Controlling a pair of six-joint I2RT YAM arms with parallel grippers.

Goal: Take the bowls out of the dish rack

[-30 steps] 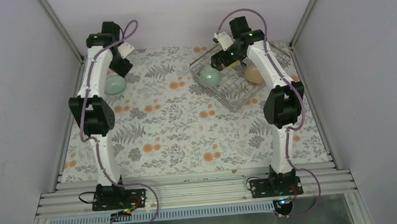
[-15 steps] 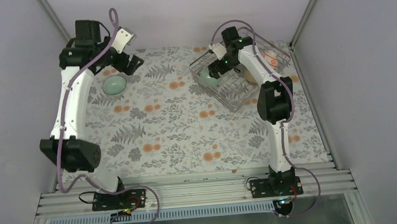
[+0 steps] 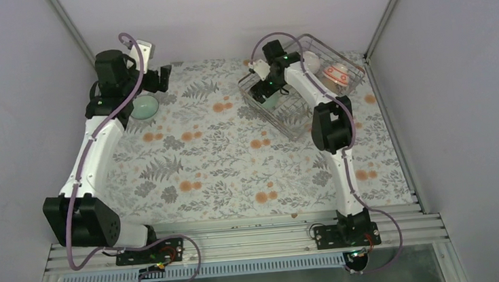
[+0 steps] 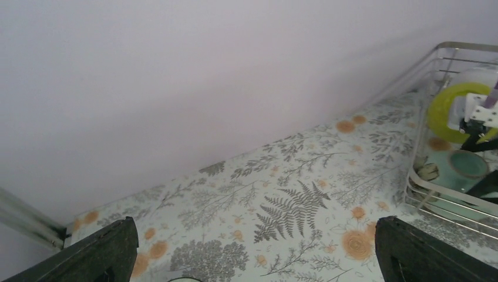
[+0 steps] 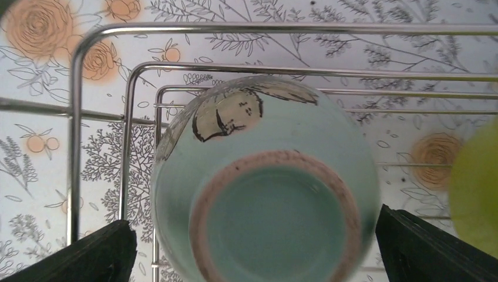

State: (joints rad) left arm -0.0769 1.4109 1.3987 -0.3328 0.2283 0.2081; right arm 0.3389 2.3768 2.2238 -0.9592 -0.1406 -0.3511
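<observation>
1. Key relation: the mint green bowl (image 5: 264,147) sits in the near-left corner of the dish rack (image 3: 299,119), directly under the right gripper (image 3: 270,86). It is centred between the fingers in the wrist view.
2. The bowl is upside down with its foot ring up. It is round, so there is no long axis to align to.
3. The right gripper is spread wide with nothing pinched.
4. Obstacles: the rack's corner wires (image 5: 76,117) run under the left finger (image 5: 88,252), and the yellow-green bowl (image 5: 478,188) is just beside the right finger (image 5: 434,247). My read is that clearance is tight on both sides for a straight drop.
5. The white bowl (image 3: 311,60) and red-patterned bowl (image 3: 336,73) are further back in the rack, clear of this grab.
6. The left gripper (image 3: 161,76) is spread and empty. It is well apart from the rack, near a second mint bowl (image 3: 144,107) on the floral tablecloth (image 3: 221,157). The right arm is clearly the nearer one.
</observation>
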